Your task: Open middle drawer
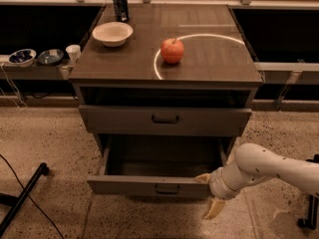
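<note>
The middle drawer is a grey-brown drawer with a small dark bar handle. It is pulled well out of the cabinet and shows a plain grey, empty inside. My gripper, on a white arm coming from the right, is at the right end of this drawer's front. Its tan fingers are spread. One fingertip is at the front's top edge, the other hangs below it. Nothing is held between them.
The drawer above sits slightly out under the cabinet top. On top are a red apple, a white bowl and a dark can. A side shelf on the left holds bowls and a cup. A black leg and cable lie on the floor at left.
</note>
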Motion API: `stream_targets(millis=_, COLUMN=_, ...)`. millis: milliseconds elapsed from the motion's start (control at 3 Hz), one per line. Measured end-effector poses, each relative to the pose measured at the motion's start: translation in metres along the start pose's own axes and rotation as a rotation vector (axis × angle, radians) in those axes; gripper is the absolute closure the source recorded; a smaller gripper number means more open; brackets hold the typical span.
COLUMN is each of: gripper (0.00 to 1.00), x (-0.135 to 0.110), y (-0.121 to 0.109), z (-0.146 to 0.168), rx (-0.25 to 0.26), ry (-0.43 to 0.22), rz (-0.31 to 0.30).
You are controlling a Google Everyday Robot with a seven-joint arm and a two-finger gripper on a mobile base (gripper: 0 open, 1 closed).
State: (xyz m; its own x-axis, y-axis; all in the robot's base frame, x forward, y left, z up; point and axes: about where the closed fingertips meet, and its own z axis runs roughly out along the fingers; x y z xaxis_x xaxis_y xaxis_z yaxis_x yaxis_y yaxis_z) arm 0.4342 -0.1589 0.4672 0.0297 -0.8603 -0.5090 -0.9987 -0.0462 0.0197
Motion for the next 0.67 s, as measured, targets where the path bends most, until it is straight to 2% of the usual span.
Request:
stream_targets(millis=333, gripper=0.26, x=-0.010, y=-0.003, z=-0.017, rx=0.029, ry=0.000, rz=-0.037)
stream_targets(millis=667, gripper=0.26, x=-0.020, y=-0.022, z=-0.028, rx=0.064, ry=-0.001, rz=-0.062)
